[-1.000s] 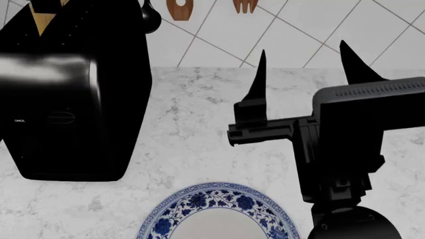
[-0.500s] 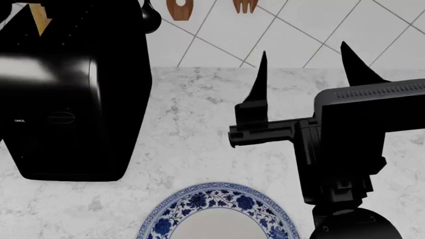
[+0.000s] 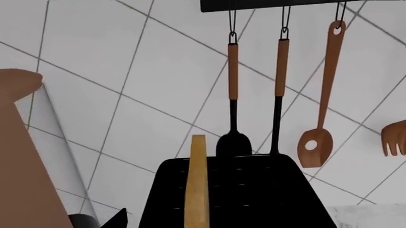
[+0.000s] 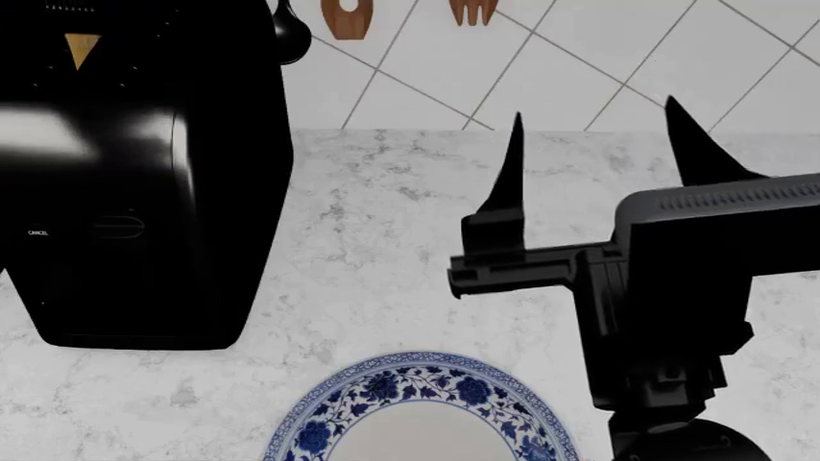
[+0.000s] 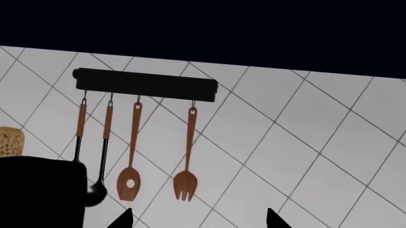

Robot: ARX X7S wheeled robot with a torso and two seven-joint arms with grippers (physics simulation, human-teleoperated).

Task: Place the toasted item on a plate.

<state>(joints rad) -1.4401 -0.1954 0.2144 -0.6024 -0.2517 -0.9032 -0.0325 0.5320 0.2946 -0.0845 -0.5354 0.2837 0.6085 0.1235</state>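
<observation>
At the far left of the head view stands a black toaster (image 4: 129,182), filling that corner of the marble tabletop (image 4: 372,259). The toasted item (image 4: 83,48) sits in the toaster's top slot, only a small golden wedge of it showing above the black casing. From the left wrist view the slice (image 3: 197,183) is seen edge-on, a thin yellow-brown strip rising upright out of the slotted top of the toaster (image 3: 254,194). A large brown object with a rounded top stands to the left of the toaster in that view. Of the left tool only one dark fingertip (image 3: 118,217) pokes into the lower edge of that picture, near the toaster; whether it is spread or closed cannot be told, and it grips nothing that can be seen.

On the tiled wall behind, a black rail (image 5: 146,84) carries four hanging utensils: two with black heads, then a wooden slotted spoon (image 5: 130,183) and a wooden fork (image 5: 185,183).

At the near edge of the head view, about the middle, lies the plate (image 4: 384,384), its blue floral rim partly cut off by the frame and its pale centre bare. It lies well apart from the toaster.

To the right, the right tool (image 4: 596,154) hovers above the tabletop, its two pointed black fingers spread wide apart with nothing between them.
</observation>
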